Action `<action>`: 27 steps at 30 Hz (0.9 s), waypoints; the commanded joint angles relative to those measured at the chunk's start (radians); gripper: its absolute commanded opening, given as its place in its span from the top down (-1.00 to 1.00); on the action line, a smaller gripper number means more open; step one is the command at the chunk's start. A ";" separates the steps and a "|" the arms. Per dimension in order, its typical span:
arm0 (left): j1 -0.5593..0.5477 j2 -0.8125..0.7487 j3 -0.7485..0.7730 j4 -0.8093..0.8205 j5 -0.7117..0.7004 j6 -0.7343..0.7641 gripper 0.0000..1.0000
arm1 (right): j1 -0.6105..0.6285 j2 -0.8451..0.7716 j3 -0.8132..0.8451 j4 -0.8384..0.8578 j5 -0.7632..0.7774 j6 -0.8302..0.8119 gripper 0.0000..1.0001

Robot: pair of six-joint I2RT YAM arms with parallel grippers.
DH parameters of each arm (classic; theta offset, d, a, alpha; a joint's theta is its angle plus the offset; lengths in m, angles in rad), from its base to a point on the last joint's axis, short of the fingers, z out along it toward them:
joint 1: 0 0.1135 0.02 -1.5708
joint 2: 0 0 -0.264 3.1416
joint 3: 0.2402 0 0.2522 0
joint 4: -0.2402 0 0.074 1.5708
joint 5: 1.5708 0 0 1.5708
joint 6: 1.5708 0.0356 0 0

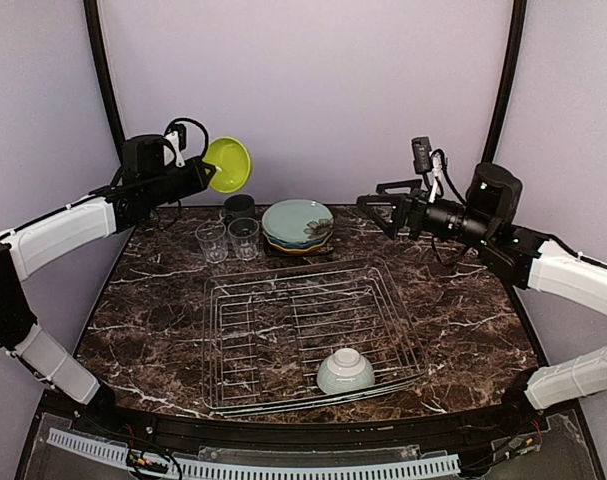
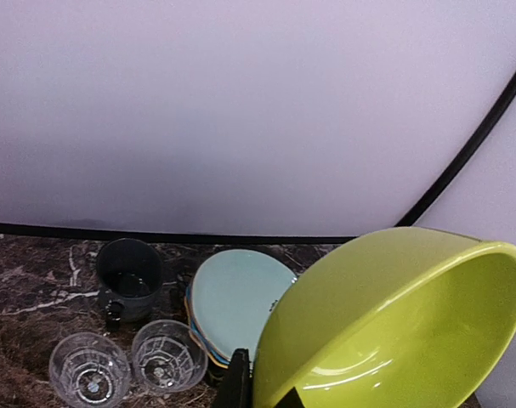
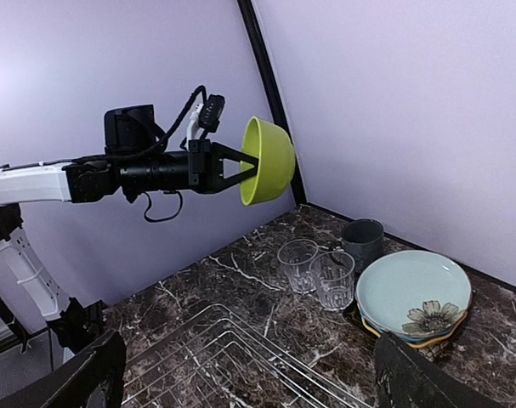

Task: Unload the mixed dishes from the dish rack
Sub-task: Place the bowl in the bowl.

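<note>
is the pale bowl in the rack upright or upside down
Upside down. The pale bowl sits in the dish rack with its narrow foot ring on top and its wide rim on the wires.

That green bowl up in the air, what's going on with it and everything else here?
The left end effector grips the lime-green bowl by its rim, high above the table's back left. The plates are stacked beside two glasses and a dark mug behind the dish rack. One pale bowl sits upside down in the rack. The right end effector is open and empty.
</note>
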 commanded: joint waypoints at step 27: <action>0.345 0.412 0.354 -0.654 -0.262 -0.426 0.86 | -0.023 -0.032 -0.021 -0.253 0.220 -0.047 -0.97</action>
